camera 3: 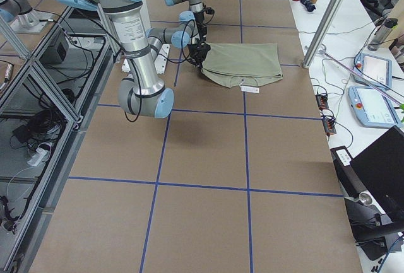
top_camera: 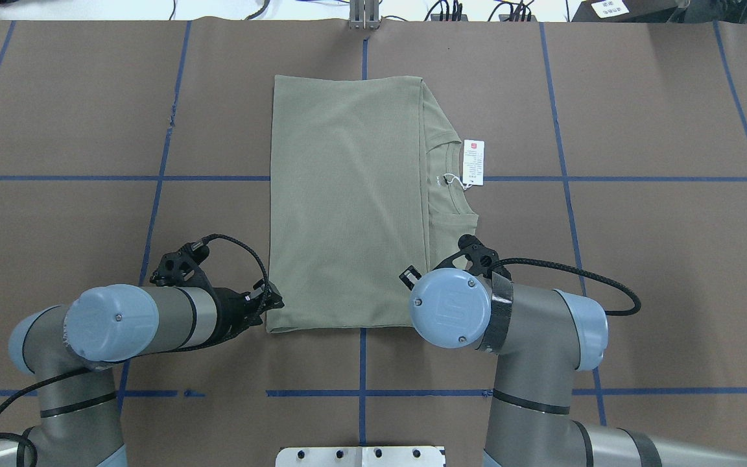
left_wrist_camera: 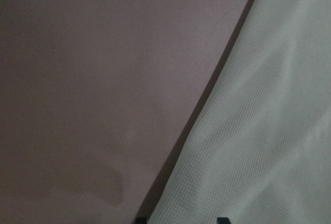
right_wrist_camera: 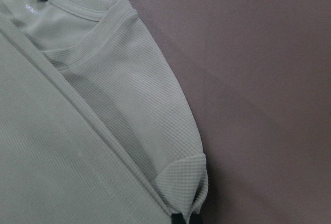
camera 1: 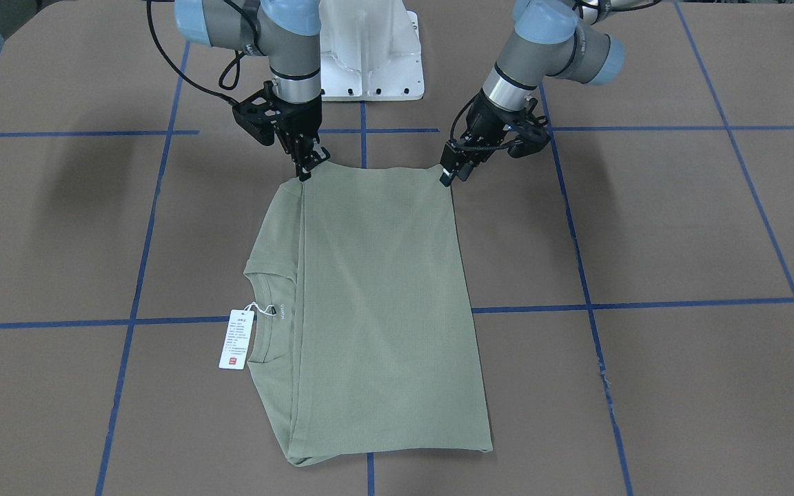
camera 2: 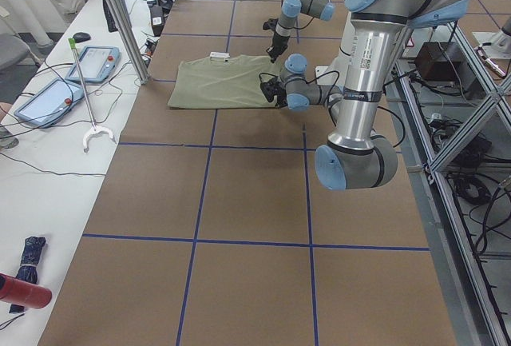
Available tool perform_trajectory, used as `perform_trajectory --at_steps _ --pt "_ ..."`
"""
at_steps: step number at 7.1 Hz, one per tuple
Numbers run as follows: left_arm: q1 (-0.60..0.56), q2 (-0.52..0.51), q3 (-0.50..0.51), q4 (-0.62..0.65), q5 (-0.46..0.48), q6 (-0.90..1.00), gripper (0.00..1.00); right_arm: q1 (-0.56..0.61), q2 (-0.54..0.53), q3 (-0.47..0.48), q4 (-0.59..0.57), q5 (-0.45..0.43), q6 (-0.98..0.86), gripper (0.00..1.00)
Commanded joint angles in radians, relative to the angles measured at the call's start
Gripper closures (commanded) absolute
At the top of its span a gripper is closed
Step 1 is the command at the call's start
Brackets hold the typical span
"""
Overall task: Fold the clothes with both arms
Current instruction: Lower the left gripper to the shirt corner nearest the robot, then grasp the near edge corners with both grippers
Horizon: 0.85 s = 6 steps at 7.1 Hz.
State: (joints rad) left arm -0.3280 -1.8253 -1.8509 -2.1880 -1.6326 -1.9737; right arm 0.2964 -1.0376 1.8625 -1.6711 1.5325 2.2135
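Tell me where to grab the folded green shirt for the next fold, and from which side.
Likely the two corners of the shirt along its edge nearest the robot, coming from the robot's side: it lies flat as a rectangle, that edge is straight, and the left pincer and right pincer sit at those corners.

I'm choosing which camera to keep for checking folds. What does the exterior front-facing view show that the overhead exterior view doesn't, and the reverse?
Only front-facing: the right gripper down to its tips, at a robot-side corner of the shirt. Only overhead: cables past the table's far edge; there the right arm hides most of that gripper. Both: the left gripper at the other near corner, the folded shirt with its collar to the robot's right, the white hang tag and the blue tape lines.
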Motion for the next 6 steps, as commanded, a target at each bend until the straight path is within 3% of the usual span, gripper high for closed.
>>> perform_trajectory --at_steps 1,4,5,6 --pt "0.012 -0.002 0.004 0.002 0.0 -0.002 0.46 0.001 -0.001 0.0 -0.001 0.0 -0.001 1.0" --pt "0.029 -0.009 0.024 0.014 -0.003 -0.001 0.51 0.004 -0.001 0.0 -0.001 0.0 -0.002 1.0" --pt "0.038 -0.02 0.029 0.027 -0.004 -0.001 0.58 0.004 -0.001 0.0 -0.001 0.0 -0.002 1.0" --pt "0.04 -0.023 0.029 0.027 -0.004 -0.002 0.8 0.006 -0.001 0.0 -0.001 0.0 -0.006 1.0"
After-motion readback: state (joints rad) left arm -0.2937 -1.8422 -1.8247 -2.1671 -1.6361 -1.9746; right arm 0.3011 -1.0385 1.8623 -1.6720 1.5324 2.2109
